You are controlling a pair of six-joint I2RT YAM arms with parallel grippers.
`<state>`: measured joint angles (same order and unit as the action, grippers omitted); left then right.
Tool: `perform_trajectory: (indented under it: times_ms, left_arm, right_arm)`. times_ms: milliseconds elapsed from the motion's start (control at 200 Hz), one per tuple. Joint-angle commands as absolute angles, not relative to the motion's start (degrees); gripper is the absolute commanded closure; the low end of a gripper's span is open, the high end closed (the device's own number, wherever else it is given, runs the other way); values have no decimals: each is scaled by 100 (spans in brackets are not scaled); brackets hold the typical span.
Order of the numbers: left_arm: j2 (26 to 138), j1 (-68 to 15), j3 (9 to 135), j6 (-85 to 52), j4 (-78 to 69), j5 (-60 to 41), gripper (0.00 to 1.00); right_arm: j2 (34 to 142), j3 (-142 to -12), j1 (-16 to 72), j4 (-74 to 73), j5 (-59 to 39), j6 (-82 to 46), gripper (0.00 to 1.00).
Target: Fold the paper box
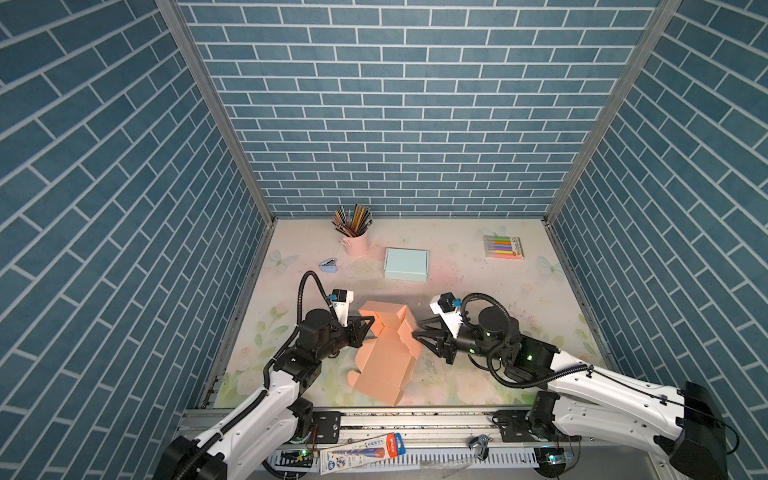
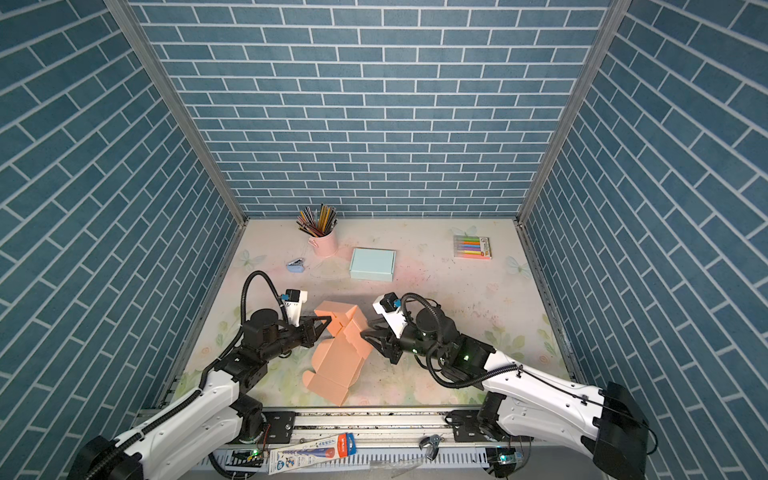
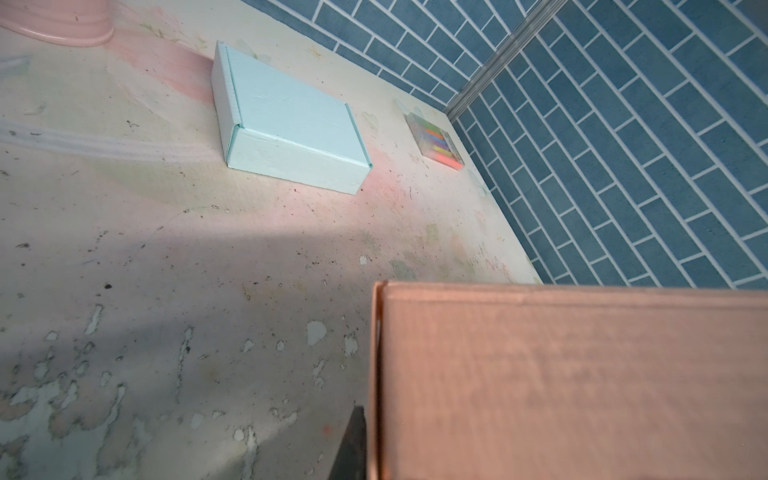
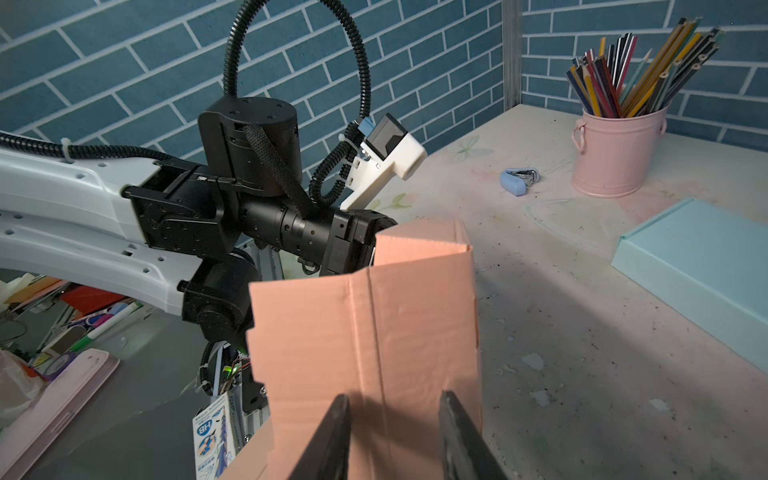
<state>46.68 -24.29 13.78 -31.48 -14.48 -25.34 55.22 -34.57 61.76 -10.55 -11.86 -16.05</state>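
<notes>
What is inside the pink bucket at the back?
Colored pencils stand in the bucket, fanned out above the rim. Their lower parts and anything else inside are hidden by its wall.

Salmon against pastels and blue brick
The salmon-orange paper box (image 1: 384,357) lies at lower centre on a pale floral table (image 1: 478,291); above it are a light-blue box (image 1: 406,264), a pink bucket (image 1: 355,243) and white-lined blue brick walls (image 1: 395,104).

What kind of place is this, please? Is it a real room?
Probably a robot test booth dressed as a craft desk, not a real room: brick-pattern panels surround a flowered table with a cup of pencils, a pack of markers, and two robot arms at its front.
</notes>
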Motion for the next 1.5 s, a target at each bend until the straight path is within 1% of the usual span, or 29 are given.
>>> perform_trajectory:
  times_ms: [0,100,230,305,520,770,1015,1315,1495]
  left_arm:
    - [4676,-2459,1349,-3129,-1592,-2530,88]
    - [4676,-2460,1346,-3129,-1593,-2514,88]
    - [4675,-2453,1351,-3129,-1595,-2522,88]
    - [4672,-2460,1359,-3122,-1596,-2522,88]
    - [4701,-2459,1380,-3112,-1604,-2548,88]
    - [4694,-2470,1388,-3129,-1591,-2557,88]
    - [4678,-2473,1375,-3129,-1577,-2548,88]
    - [4711,-2474,1388,-3125,-1591,-2540,88]
    - [4728,-2474,1397,-3111,-1587,-2522,88]
  right_arm:
    - [5641,-3709,6299,-744,-555,-1310,63]
    - [5730,-3814,6352,-524,-285,-1292,61]
    - [5585,-3746,6354,-563,-320,-1318,47]
    - [5416,-3662,6353,-614,-349,-1314,42]
    - [5046,-3533,6346,-581,-564,-1309,37]
    - [5216,-3548,6346,-497,-681,-1318,36]
    - [5352,-3665,6346,-408,-1055,-1240,34]
    - [5688,-3844,6354,-153,-766,-1187,34]
    - [5872,-4045,6355,138,-276,-1152,37]
